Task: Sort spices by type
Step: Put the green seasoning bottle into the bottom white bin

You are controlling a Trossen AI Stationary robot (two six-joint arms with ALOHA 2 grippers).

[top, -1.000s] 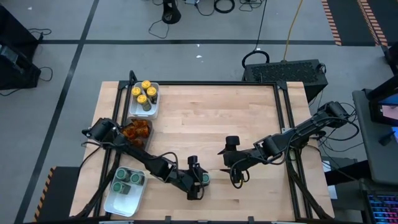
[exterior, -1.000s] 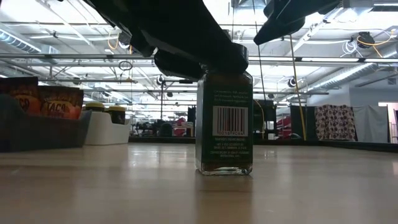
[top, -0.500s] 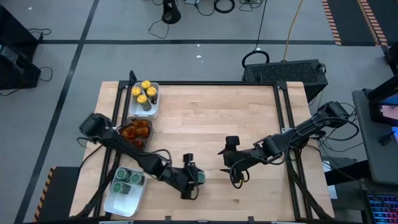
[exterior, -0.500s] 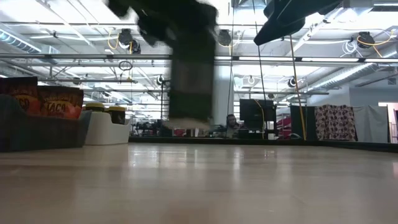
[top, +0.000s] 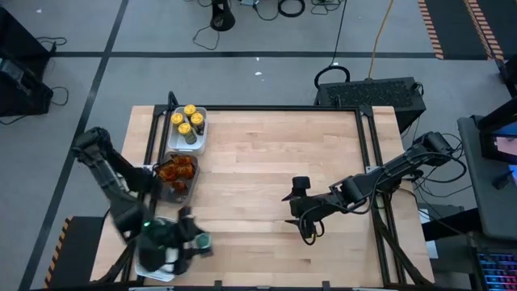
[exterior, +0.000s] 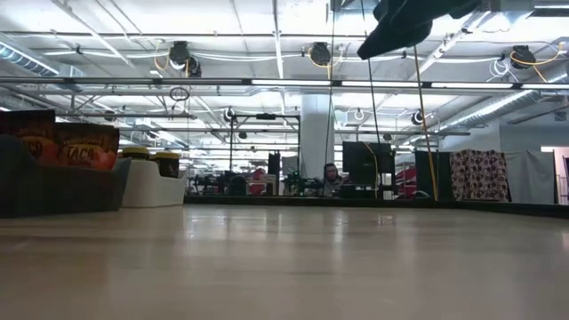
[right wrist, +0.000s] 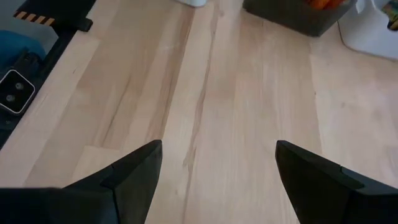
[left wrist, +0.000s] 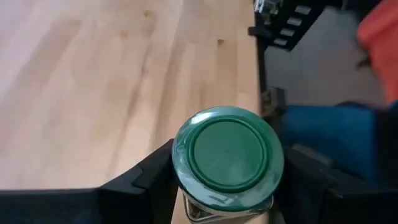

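Green-lidded jar (left wrist: 227, 155) clamped in left pincer (left wrist: 224, 186)

We see a grey floor (top: 266, 73) crossed by dark tape lines, with orange-black hazard stripes (top: 430, 28) at one o'clock. Cables (top: 291, 8) coil at twelve o'clock. Beyond the wooden table (exterior: 293, 262), ceiling lights (exterior: 320, 53) hang over a hall; what may be a patterned curtain (exterior: 480, 175) hangs at three o'clock.
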